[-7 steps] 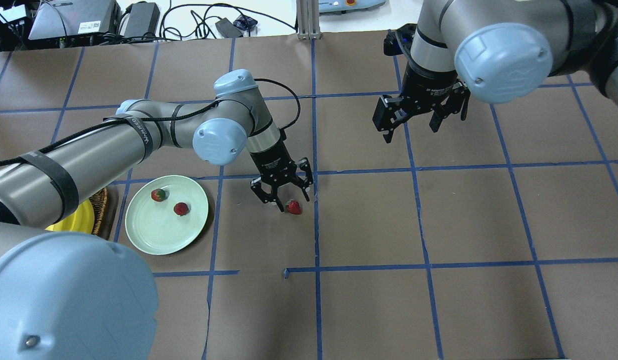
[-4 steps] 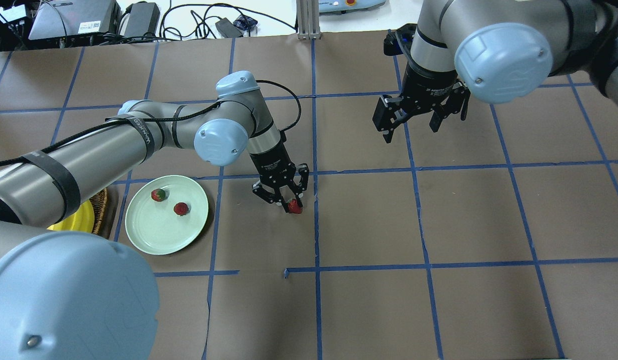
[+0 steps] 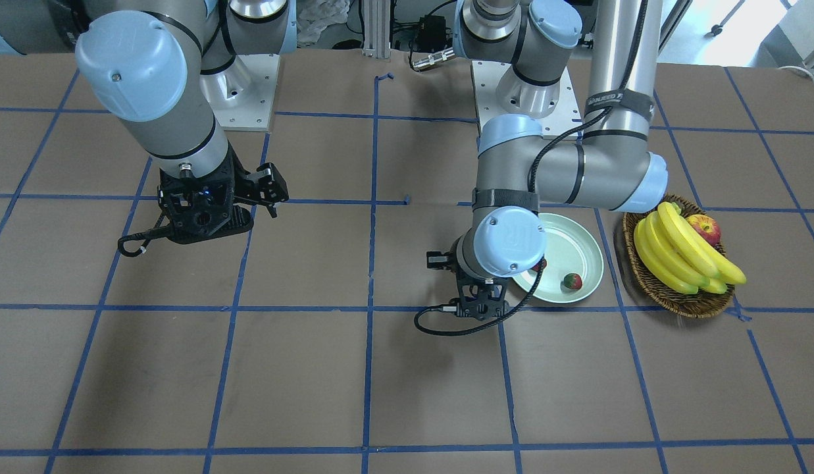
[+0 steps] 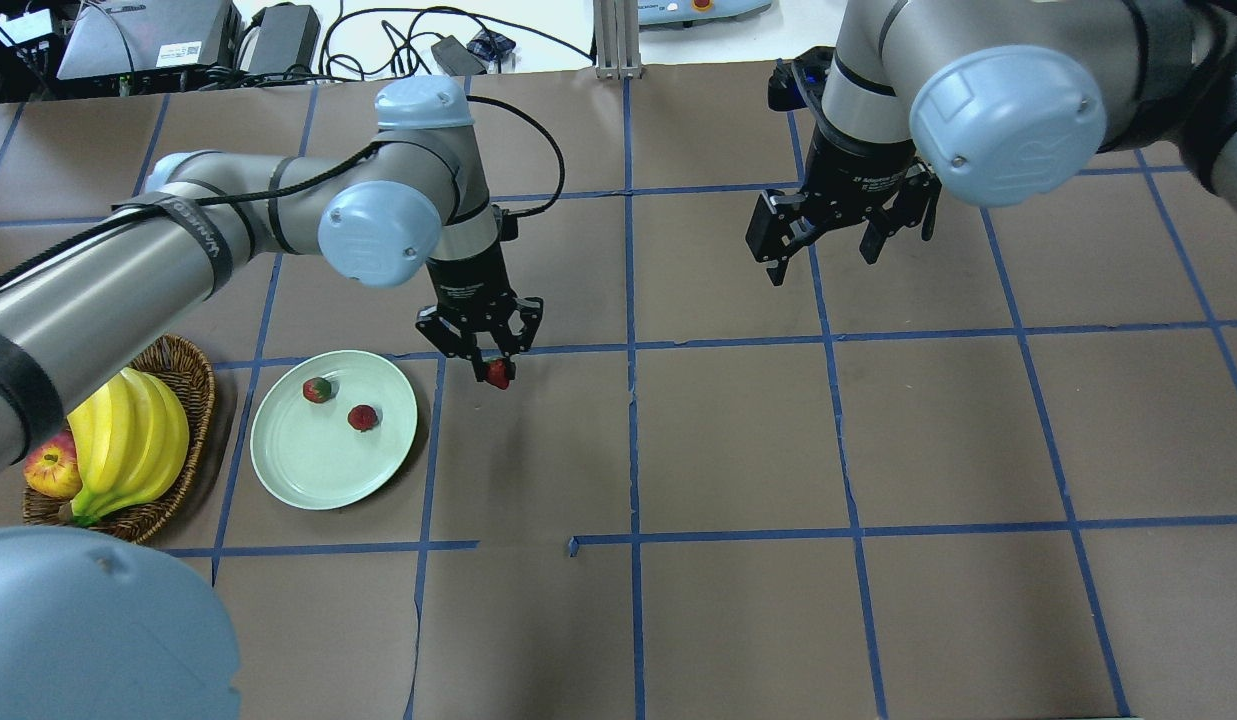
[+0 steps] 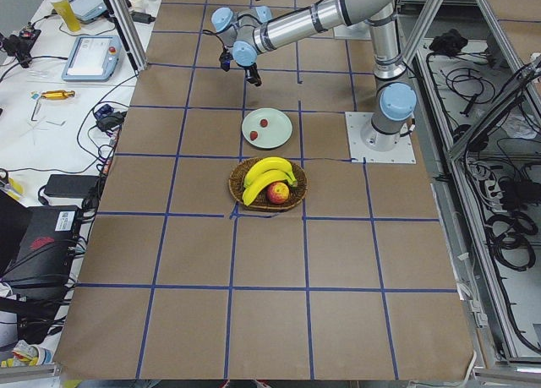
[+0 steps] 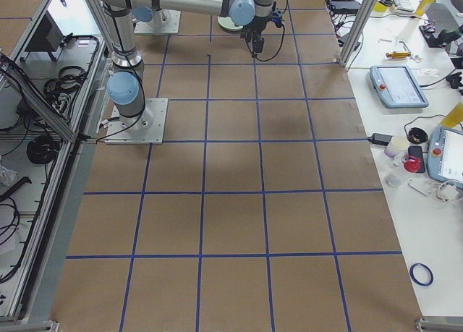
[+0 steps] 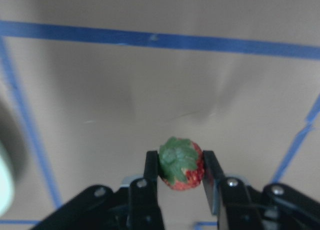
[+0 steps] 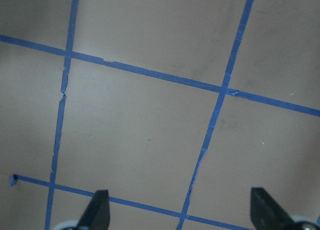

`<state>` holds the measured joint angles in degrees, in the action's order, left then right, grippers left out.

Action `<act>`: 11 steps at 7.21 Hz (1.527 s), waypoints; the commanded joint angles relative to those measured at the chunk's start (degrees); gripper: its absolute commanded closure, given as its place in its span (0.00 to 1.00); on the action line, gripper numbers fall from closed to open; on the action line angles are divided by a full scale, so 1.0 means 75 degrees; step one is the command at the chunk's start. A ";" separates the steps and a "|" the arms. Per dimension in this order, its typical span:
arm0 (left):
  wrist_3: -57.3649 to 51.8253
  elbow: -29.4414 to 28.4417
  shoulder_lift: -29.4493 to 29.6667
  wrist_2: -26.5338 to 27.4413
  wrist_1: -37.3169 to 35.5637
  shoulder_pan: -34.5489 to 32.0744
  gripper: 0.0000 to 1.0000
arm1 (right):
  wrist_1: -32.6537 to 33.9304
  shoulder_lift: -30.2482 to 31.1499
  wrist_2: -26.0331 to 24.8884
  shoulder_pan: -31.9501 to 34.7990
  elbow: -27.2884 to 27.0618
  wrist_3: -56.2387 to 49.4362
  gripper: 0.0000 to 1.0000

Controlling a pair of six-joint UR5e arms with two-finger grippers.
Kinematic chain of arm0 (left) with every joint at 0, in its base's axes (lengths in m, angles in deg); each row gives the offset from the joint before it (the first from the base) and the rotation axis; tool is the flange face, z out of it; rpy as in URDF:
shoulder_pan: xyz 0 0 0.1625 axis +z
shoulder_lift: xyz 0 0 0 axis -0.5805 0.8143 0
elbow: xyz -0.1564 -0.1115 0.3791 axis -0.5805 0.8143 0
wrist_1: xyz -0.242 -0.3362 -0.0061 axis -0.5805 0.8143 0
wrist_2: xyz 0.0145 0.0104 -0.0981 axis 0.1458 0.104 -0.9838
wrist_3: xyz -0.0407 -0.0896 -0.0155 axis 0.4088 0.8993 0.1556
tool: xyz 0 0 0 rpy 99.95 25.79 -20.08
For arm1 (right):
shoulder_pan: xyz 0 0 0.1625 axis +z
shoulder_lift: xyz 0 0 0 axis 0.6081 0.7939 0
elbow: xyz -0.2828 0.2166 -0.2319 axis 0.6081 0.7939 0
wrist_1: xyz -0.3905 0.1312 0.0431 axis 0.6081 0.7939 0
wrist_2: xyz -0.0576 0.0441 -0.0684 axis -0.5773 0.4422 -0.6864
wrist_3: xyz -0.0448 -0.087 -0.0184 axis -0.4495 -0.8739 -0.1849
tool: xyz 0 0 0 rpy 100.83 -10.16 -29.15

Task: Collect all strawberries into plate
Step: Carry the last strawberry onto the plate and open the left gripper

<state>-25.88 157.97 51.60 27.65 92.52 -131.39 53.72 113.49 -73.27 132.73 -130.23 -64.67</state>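
Note:
My left gripper (image 4: 496, 370) is shut on a strawberry (image 4: 497, 375) and holds it above the table, just right of the plate's far right rim. In the left wrist view the strawberry (image 7: 180, 162), green cap up, sits pinched between the two fingers (image 7: 151, 170). The pale mint-green plate (image 4: 318, 465) holds two strawberries (image 4: 317, 390) (image 4: 362, 417). It also shows in the front-facing view (image 3: 568, 250) with one strawberry (image 3: 571, 282) clear and the other mostly hidden behind my left wrist. My right gripper (image 4: 826, 250) is open and empty, far to the right above bare table.
A brown wicker basket (image 4: 191, 372) with bananas (image 4: 128, 440) and a red-yellow apple (image 4: 50, 470) stands just left of the plate. Brown paper with blue tape lines covers the table. Cables and equipment lie beyond the far edge.
My left gripper closed on the strawberry on the table, then lifted it and carried it left toward the plate. The left arm swung back, uncovering the basket. The right arm stayed still.

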 commanded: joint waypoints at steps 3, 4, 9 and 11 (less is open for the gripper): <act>-0.2731 0.0479 -0.0368 0.1754 0.0464 0.1371 1.00 | -0.0002 0.0000 0.0003 0.0011 0.0009 0.0049 0.00; -0.3431 0.0667 -0.0368 0.1758 0.0406 0.1664 1.00 | -0.0002 0.0000 0.0003 0.0011 0.0009 0.0049 0.00; -0.2482 0.0343 -0.0589 0.1012 -0.0715 0.1738 0.00 | -0.0166 0.0116 0.0003 -0.0012 0.0149 0.0107 0.00; -0.1627 -0.0195 -0.1056 0.0667 -0.0872 0.1609 0.00 | -0.0178 0.0327 -0.0440 -0.0059 0.0149 0.0549 0.00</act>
<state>-42.06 158.88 45.77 33.63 86.80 -118.74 52.42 114.99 -75.03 132.44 -129.21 -62.89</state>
